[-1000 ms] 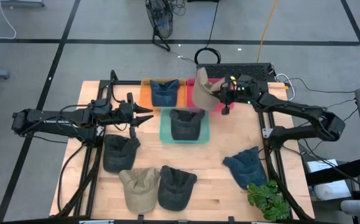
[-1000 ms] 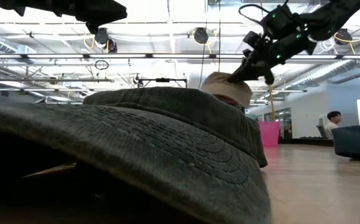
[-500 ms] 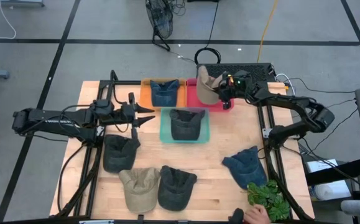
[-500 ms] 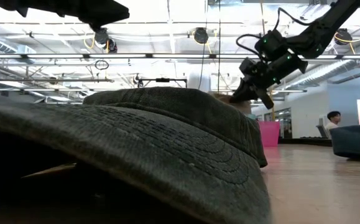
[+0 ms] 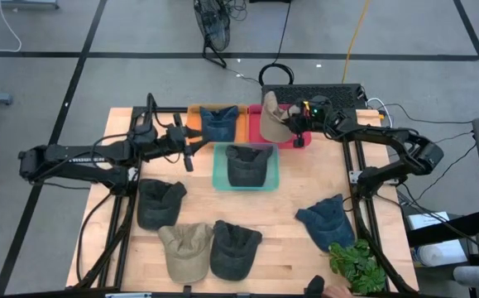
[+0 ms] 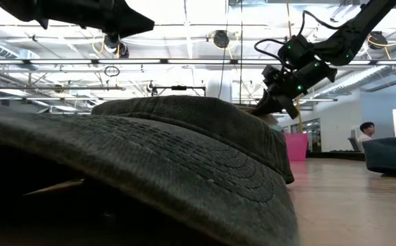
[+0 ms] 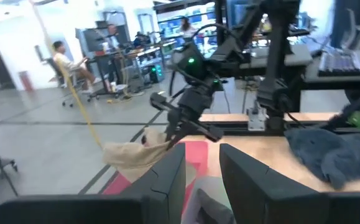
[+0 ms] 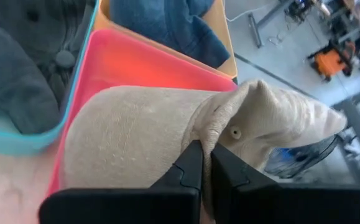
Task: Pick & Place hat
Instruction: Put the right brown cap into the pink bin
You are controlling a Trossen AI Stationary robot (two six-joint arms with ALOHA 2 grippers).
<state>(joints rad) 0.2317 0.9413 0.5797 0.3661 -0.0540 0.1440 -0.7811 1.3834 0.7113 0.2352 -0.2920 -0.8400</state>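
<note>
A tan hat (image 5: 272,116) sits at the pink tray (image 5: 279,139) near the table's far edge. In the right wrist view its brim (image 8: 124,137) lies over the tray's pink floor (image 8: 130,62). My right gripper (image 5: 295,124) is shut on it. My left gripper (image 5: 191,147) hovers open between the orange tray and the teal tray (image 5: 219,178), touching nothing. The left wrist view looks across at the tan hat (image 7: 136,152) and the right gripper (image 7: 173,134). My right gripper (image 8: 206,152) pinches a raised fold of the tan hat's crown (image 8: 220,127), close to the top button (image 8: 234,132), between its two fingers. The fingers slant down from the table's right side. The hat's brim lies on the pink tray and its crown bunches up at the fingers.
An orange tray holds a blue hat (image 5: 219,122); the teal tray holds a dark hat (image 5: 247,164). Loose on the near half lie dark hats (image 5: 160,203) (image 5: 235,247), another tan hat (image 5: 185,248) and a blue hat (image 5: 326,219). A plant (image 5: 356,265) stands at the near right corner.
My right gripper has come down and a little toward the table's left and far edge, still shut, lowering the tan hat from above the pink tray onto it. My left gripper has shifted slightly toward the far edge.
</note>
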